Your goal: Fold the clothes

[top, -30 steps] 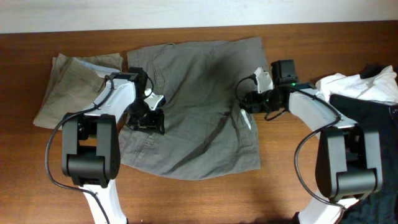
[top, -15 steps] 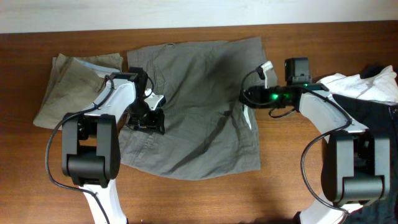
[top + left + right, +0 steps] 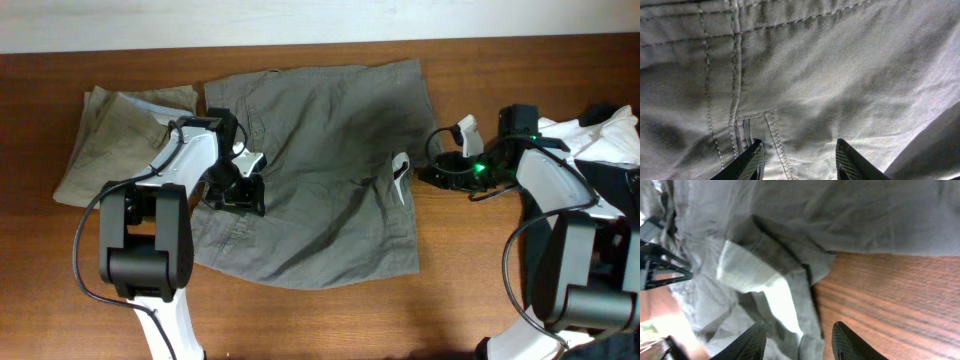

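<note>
a wooden table (image 3: 300, 320) carries three lots of clothing in this moment of a two-arm folding job. the largest, a pair of grey-green shorts (image 3: 310, 170), lies spread out and creased across the middle of the table, with no fold made in it. a heap of white and black clothes (image 3: 590, 140) sits at the table's right edge, loose and unsorted. at the far left, a beige garment (image 3: 110, 140) lies folded flat, its edge just beside the shorts.

by that reading the job is in its early part: one piece looks finished, the shorts are laid out but not yet folded, and the heap is waiting.

the left gripper (image 3: 800, 162) is down on the left side of the shorts, near a stitched seam; its fingers stand apart with cloth lying under them, and nothing shows them pinching it. the right gripper (image 3: 797, 342) hangs over bare wood just off the shorts' right edge, between the shorts and the heap, its fingers apart and empty.

the smallest detail is a pale strip (image 3: 400, 178), seemingly pocket lining, turned out at the right edge of the shorts, near the right gripper. it will likely need tucking or smoothing before that side can be brought over, and the creases across the middle suggest a flattening pass would help the fold lie clean.
</note>
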